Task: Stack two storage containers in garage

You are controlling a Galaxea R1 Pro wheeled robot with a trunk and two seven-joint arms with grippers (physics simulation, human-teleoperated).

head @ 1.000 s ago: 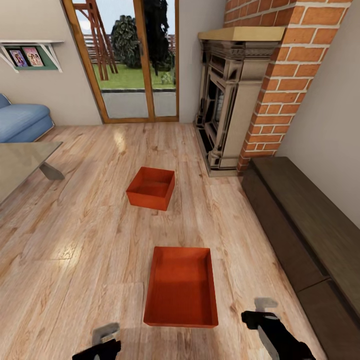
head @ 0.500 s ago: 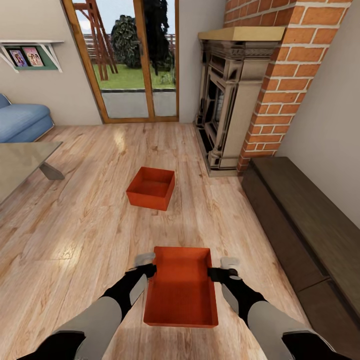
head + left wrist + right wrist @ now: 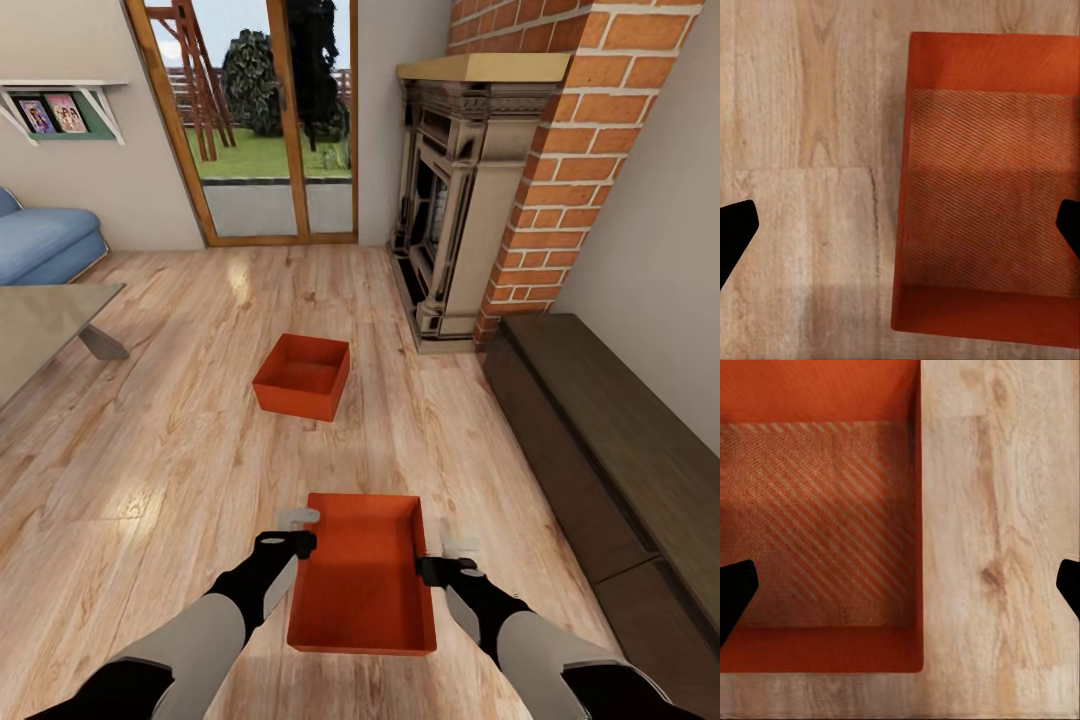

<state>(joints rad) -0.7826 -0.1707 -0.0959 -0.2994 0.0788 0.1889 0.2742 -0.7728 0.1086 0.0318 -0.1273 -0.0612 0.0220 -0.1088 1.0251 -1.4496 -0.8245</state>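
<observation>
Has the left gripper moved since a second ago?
Yes. The left gripper came forward from the picture's bottom edge to the left wall of the near container, which stayed put.

Light wood-plank flooring (image 3: 150, 470), brick fireplace (image 3: 470, 200), glass doors (image 3: 265, 120), blue sofa (image 3: 40, 245).

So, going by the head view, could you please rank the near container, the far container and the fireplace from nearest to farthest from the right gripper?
1. Near container: right beside the right gripper, on its left.
2. Far container: farther ahead on the wood floor.
3. Fireplace: farthest, ahead by the brick wall.
</observation>
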